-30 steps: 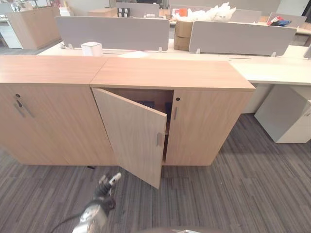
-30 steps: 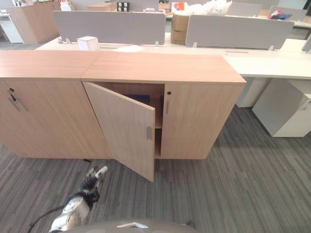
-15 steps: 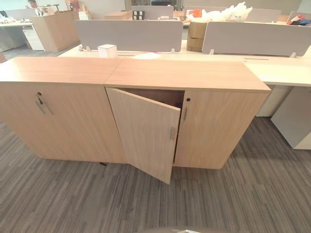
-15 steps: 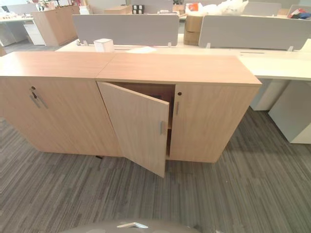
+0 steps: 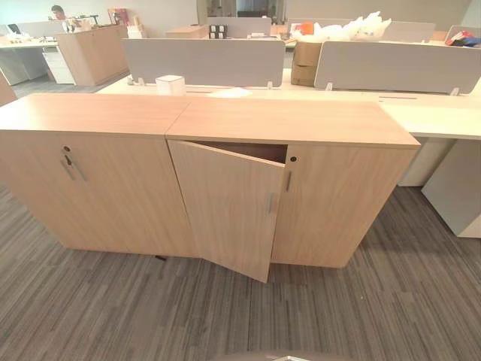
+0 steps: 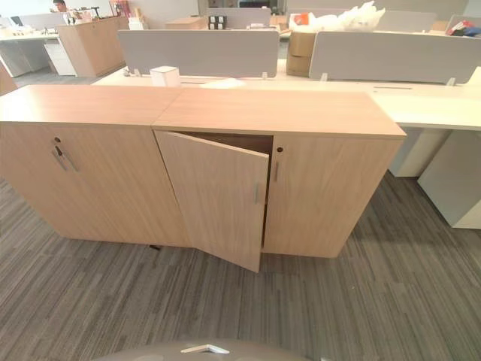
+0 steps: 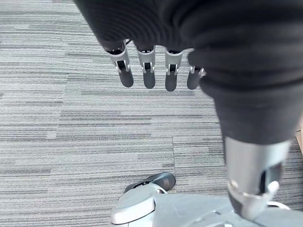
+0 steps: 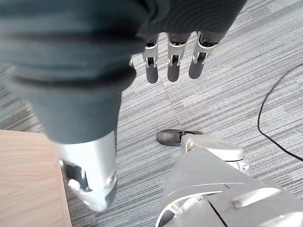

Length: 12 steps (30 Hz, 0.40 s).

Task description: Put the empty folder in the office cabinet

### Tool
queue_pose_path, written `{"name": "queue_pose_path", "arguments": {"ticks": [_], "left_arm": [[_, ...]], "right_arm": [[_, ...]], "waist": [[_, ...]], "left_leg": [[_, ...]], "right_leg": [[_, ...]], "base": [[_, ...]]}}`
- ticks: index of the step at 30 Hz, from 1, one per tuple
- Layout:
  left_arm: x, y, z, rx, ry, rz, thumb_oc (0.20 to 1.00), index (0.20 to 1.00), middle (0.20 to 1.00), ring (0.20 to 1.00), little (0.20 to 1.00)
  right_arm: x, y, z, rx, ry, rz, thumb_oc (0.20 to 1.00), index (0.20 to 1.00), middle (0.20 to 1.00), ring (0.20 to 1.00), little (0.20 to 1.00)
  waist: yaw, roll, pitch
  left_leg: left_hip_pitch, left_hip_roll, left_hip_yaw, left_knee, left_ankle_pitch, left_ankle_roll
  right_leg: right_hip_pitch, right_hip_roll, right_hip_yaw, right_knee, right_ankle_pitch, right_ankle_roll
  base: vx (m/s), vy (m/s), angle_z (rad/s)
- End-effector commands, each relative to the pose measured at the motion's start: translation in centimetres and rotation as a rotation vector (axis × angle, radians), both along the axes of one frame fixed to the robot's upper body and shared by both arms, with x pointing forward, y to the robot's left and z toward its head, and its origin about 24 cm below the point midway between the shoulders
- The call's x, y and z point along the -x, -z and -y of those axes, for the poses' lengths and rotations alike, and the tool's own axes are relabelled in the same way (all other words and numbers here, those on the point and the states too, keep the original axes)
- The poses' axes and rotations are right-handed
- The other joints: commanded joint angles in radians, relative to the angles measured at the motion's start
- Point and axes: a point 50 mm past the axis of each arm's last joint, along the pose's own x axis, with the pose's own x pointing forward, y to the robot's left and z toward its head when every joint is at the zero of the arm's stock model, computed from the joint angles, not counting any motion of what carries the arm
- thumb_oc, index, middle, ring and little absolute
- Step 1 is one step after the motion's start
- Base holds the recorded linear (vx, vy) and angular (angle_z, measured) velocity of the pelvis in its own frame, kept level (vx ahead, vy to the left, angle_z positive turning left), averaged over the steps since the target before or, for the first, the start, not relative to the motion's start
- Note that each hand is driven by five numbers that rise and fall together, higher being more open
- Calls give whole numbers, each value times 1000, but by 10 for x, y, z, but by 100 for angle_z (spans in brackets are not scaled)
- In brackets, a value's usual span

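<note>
Cabinet [image 5: 301,188] stands on grey striped carpet [image 5: 391,301], directly beside a second cabinet [image 5: 83,173] on its left side; the two tops meet edge to edge. Left door [image 5: 229,207] of the cabinet stands ajar, hinged at its left edge, its free edge swung out toward the robot. Right door [image 5: 342,203] is closed. A metal handle [image 5: 271,203] sits near the free edge of the ajar door. A narrow dark gap above the ajar door shows part of the interior; the folder cannot be made out there, and its place cannot be told.

Left hand [image 7: 151,66] hangs over the carpet, fingers [image 7: 148,75] straight and relaxed, thumb apart, nothing held. Right hand [image 8: 175,56] likewise hangs over the carpet with fingers [image 8: 173,68] extended, empty; a wood panel edge shows near it.

Behind the cabinets run white desks [image 5: 436,116] with grey dividers [image 5: 199,60]. A white box [image 5: 170,83] and a cardboard box [image 5: 304,63] stand on the desks. A person [image 5: 57,12] sits at the far left.
</note>
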Motion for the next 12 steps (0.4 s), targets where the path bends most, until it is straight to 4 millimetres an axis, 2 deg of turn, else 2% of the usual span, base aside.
{"name": "queue_pose_path", "arguments": {"ticks": [1,12], "left_arm": [[-16,1,2,-12,-24,42,1000,1000,1000,1000,1000],[-26,1,5,-10,-19,86,1000,1000,1000,1000,1000]], "right_arm": [[-27,-3,2,30,-34,41,1000,1000,1000,1000,1000],[-26,-4,5,44,-33,31,1000,1000,1000,1000,1000]], "waist": [[4,-13,17],[-3,-8,20]], "left_leg": [[-33,-72,-27,0,-80,85],[-29,-77,-18,0,-82,86]], "right_leg": [[-154,-31,-41,1,116,36],[-159,-37,-36,1,123,40]], "base": [[0,0,0],[0,0,0]]}}
